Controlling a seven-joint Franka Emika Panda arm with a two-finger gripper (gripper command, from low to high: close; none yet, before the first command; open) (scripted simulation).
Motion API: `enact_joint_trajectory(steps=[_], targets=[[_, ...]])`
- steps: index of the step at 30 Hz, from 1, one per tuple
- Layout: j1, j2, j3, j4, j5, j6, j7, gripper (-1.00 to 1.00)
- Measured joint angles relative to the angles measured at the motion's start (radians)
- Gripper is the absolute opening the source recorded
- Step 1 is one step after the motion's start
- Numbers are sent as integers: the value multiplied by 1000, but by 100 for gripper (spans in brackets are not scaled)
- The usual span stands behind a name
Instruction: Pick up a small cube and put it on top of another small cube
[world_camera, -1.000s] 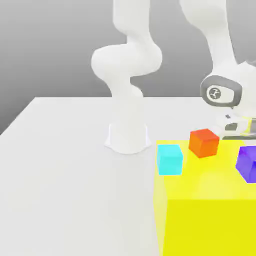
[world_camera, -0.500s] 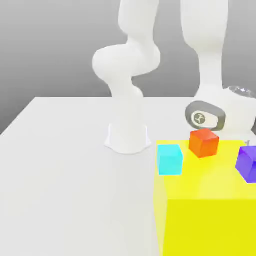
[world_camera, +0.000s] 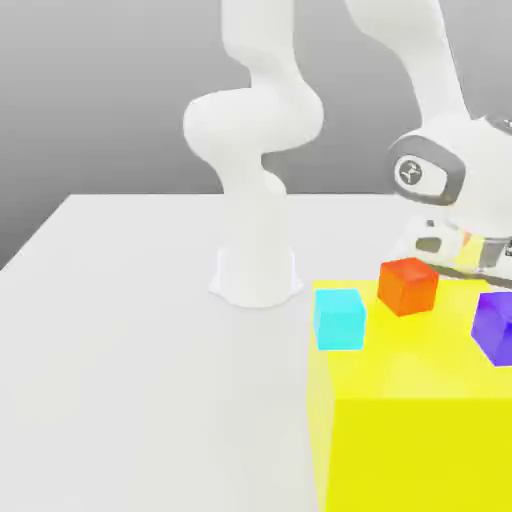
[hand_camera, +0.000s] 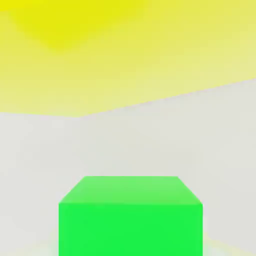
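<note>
Grey-walled and bare, the worktop (world_camera: 120, 330) lay below the green cube (hand_camera: 130, 215) held in the hand, seemingly unstacked.

A large matte yellow block (world_camera: 420, 420) carries a cyan cube (world_camera: 339, 318) at its far-left corner, an orange-red cube (world_camera: 408, 285) on its far edge, and a purple cube (world_camera: 494, 326).

White arm (world_camera: 255, 110), grey-ringed wrist joint (world_camera: 425, 172)
</note>
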Motion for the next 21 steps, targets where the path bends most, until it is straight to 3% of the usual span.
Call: enact_joint_trajectory(steps=[16,21], targets=[[-75,-231,-47,136,-136,-688,-65,-100],[-123,-309,-99,178,-32,-657,39,-100]])
